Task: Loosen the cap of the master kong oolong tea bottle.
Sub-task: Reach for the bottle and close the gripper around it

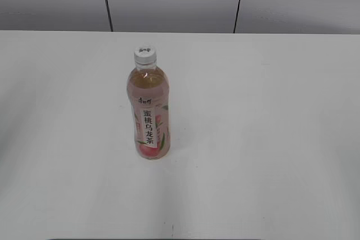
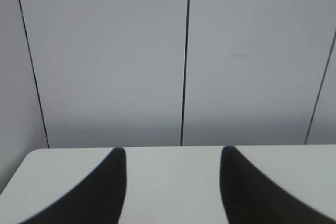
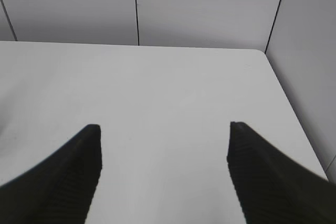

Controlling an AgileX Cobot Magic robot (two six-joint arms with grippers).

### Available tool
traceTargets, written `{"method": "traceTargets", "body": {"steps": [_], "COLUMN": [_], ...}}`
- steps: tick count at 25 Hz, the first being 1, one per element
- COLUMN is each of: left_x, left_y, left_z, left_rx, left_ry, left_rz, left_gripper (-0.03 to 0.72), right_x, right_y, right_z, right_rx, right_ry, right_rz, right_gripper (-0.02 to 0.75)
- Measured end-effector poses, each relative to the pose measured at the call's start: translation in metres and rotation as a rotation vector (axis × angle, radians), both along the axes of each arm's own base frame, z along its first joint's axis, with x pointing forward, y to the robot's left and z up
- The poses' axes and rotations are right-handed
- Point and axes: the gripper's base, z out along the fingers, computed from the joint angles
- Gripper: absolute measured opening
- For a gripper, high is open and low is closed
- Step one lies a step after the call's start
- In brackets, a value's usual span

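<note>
Wrist views: both grippers' jaws apart, empty, over table (image 3: 173,103).

You are looking past the right gripper (image 3: 164,129), its two dark ribbed fingers (image 3: 73,177) standing wide apart with nothing between them, above the white table (image 3: 168,87) near its corner, grey wall panels (image 3: 210,9) behind.

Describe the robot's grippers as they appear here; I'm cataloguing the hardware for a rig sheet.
Only the wrist views show them. The left gripper has two black jaws that taper to rounded tips and curve outward toward the base. The right gripper has two like black jaws with fine ribbing across their faces. No cables or markings show, and the arms are out of view.
</note>
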Motion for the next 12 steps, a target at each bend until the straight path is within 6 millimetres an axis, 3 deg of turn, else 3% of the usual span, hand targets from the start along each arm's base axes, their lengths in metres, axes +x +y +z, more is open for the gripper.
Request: {"method": "traceTargets", "body": {"steps": [6,12], "left_x": [0.06,0.099], "left_y": [-0.001,0.0], "left_z": [-0.025,-0.058], "left_rx": [-0.014,-0.027], "left_ry": [0.063,0.059], "left_rz": [0.012,0.035], "left_gripper": [0.363,0.363], "right_x": [0.0,0.0], "right_y": [0.0,0.0], "right_z": [0.0,0.0], "right_rx": [0.0,0.0], "right_ry": [0.0,-0.001], "right_rz": [0.0,0.0], "right_gripper": [0.565,0.565]}}
